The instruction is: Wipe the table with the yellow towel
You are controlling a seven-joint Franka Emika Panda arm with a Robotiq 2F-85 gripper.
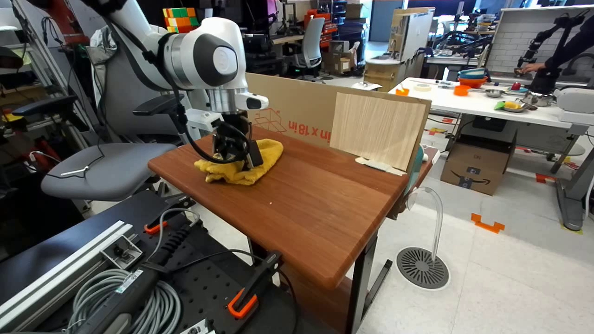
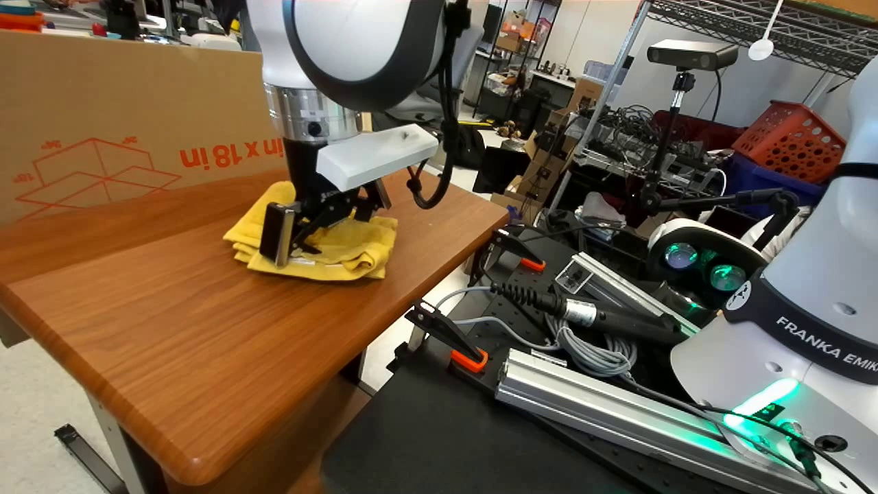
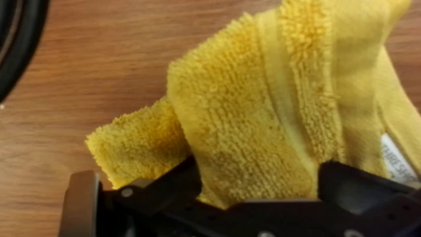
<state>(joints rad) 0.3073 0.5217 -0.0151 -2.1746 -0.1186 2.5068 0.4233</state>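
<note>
One yellow towel (image 3: 240, 115), tag (image 3: 397, 159) reading "THRESH"; arm base (image 2: 775, 363), "FRANKA"; end effector (image 2: 329, 231) spread wide.

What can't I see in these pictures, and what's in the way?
Table under the towel: hidden by the towel in all views.
Tag, wrist view: its last letters are blurred.
Arm: its upper part is cut off by the top edge in both exterior views.
White speck, in an exterior view: too small to tell what it is.
</note>
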